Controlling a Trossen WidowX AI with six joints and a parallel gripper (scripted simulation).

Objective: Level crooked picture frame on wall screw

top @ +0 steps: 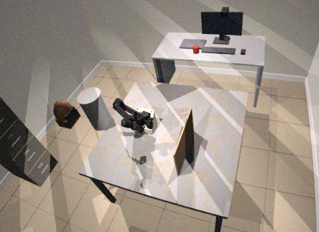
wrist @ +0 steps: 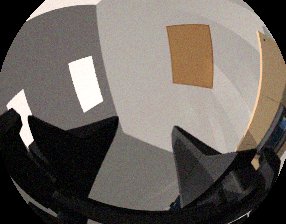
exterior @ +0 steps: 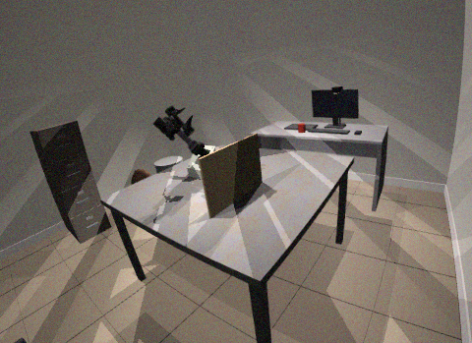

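The upright panel (top: 189,139) (exterior: 220,186) stands on the table, its back toward the top and exterior views, so its front is hidden there. In the wrist view the tan panel (wrist: 268,82) shows at the right edge. A dark-edged picture frame (wrist: 283,126) with some blue in it shows low on that edge, partly cut off and behind the finger side. Its tilt cannot be judged, and the screw cannot be made out. My gripper (exterior: 188,112) (wrist: 146,125) is open and empty, raised above the table on the arm's side of the panel, apart from the frame.
The arm's white base plate (top: 139,110) is on the table (top: 219,149) (exterior: 256,245). Behind are a desk (top: 173,54) with a monitor (top: 221,23) and a red cup (top: 196,49). A grey cylinder (top: 96,109) and drawer cabinet (top: 24,152) stand left.
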